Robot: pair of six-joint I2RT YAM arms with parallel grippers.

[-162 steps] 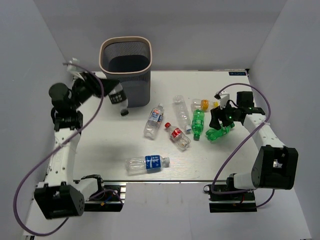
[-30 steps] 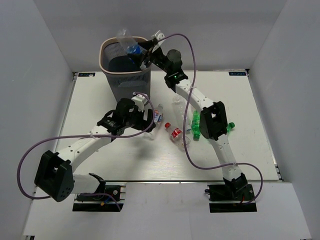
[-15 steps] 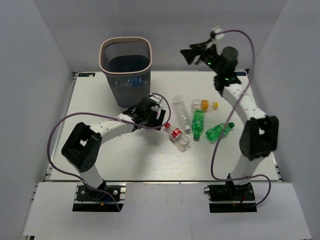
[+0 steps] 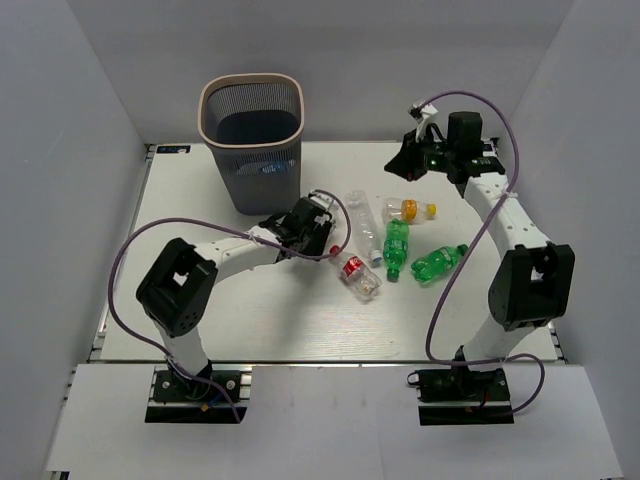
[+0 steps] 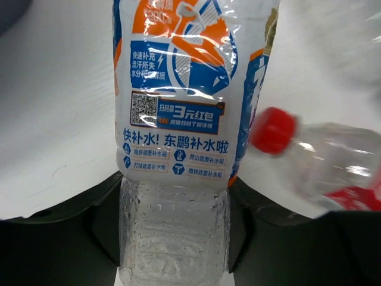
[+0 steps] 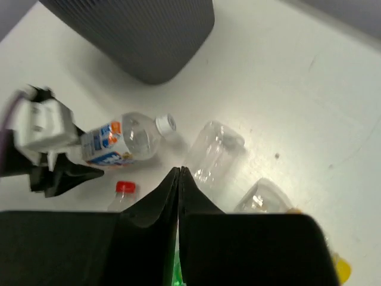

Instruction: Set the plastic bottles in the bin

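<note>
The left tool [image 4: 310,222], at centre frame in the overhead view, has its two fingers pressed against either side of the blue-and-orange-labelled bottle [image 5: 172,89]. It grips the clear stretch below the label as the bottle comes up off the bench [image 4: 200,300]. A red-capped bottle [image 5: 274,130] lies just beside it, so keeping the lift straight should avoid dragging that one along. Then carry it to the bin [image 4: 262,185] at upper left, clearing the rim before letting go; held off-centre, the bottle may droop. The right tool [image 6: 178,174] hangs empty at upper right, fingers pressed together.
</note>
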